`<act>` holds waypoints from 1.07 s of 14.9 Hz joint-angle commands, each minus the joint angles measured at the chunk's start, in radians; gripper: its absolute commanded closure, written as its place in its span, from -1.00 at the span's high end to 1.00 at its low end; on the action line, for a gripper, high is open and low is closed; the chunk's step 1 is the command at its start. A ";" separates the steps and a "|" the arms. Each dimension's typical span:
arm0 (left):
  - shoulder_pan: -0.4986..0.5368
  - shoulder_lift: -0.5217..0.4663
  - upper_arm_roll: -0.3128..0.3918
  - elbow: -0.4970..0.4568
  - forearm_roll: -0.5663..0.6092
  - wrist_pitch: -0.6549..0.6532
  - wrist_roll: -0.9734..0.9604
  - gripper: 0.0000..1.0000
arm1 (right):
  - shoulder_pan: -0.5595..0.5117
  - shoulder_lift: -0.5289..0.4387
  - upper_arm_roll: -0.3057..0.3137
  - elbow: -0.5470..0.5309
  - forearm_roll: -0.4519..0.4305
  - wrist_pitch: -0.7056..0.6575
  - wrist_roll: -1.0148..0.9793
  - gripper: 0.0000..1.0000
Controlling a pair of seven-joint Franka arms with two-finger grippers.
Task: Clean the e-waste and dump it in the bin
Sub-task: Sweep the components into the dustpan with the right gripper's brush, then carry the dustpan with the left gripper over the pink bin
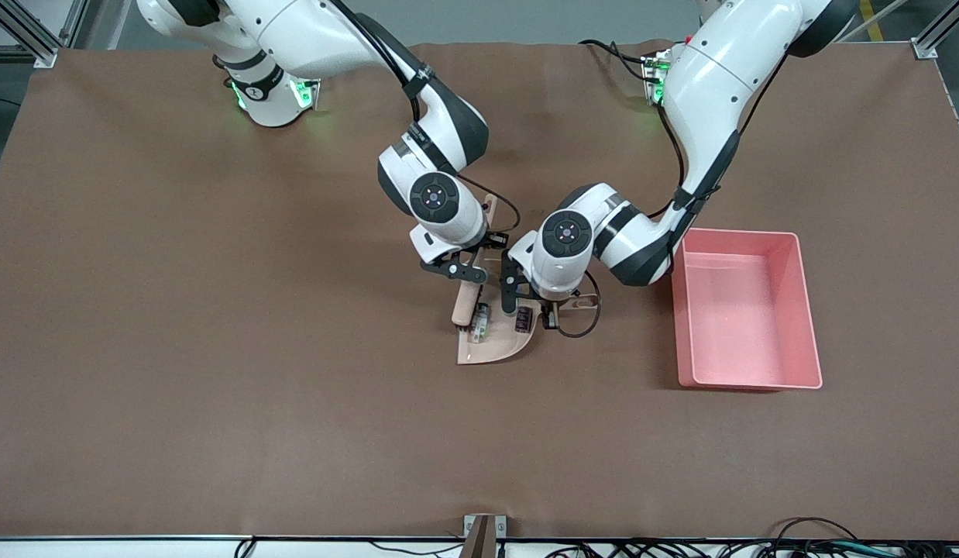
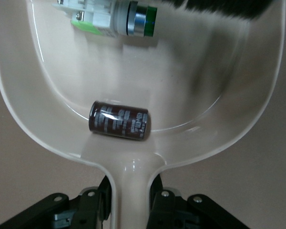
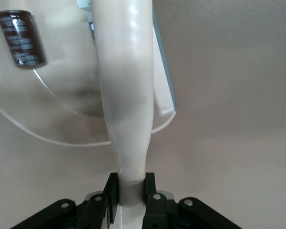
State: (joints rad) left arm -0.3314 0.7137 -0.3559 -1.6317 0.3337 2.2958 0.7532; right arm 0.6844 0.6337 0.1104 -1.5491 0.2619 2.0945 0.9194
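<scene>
Front view: the dustpan [image 1: 495, 346] lies at the centre of the frame, the pink bin [image 1: 747, 319] at centre right, well apart from it.
Left pincer [image 2: 132, 193]: clamped on the dustpan's handle, over the pan's upper right end in the front view.
Right pincer [image 3: 132, 191]: closed tight on the brush [image 1: 468, 304] handle, its bristle end at the pan's upper left edge.
E-waste: both parts sit inside the pan — the dark cylinder [image 2: 119, 120] lying on its side near the handle root, the white-grey block [image 2: 107, 17] nearer the pan's open lip.
Key relation: the bin lies toward the left arm's end of the table, so the left arm — already holding the pan — is likely the one to carry and tip it.
</scene>
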 commanded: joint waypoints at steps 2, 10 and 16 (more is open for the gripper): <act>0.020 0.038 0.005 0.036 0.010 0.025 -0.026 -0.85 | -0.032 -0.023 -0.006 0.055 0.014 -0.118 0.003 -1.00; 0.089 0.015 -0.061 0.030 -0.048 0.111 0.014 -1.00 | -0.239 -0.300 -0.014 -0.190 -0.061 -0.237 -0.187 -1.00; 0.305 -0.054 -0.227 0.013 -0.047 0.074 0.120 -1.00 | -0.458 -0.411 -0.014 -0.354 -0.190 -0.209 -0.396 -1.00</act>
State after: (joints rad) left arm -0.0893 0.7169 -0.5364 -1.5976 0.3032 2.4014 0.8417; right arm 0.3100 0.2824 0.0782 -1.8171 0.0929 1.8479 0.6050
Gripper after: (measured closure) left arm 0.670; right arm 0.740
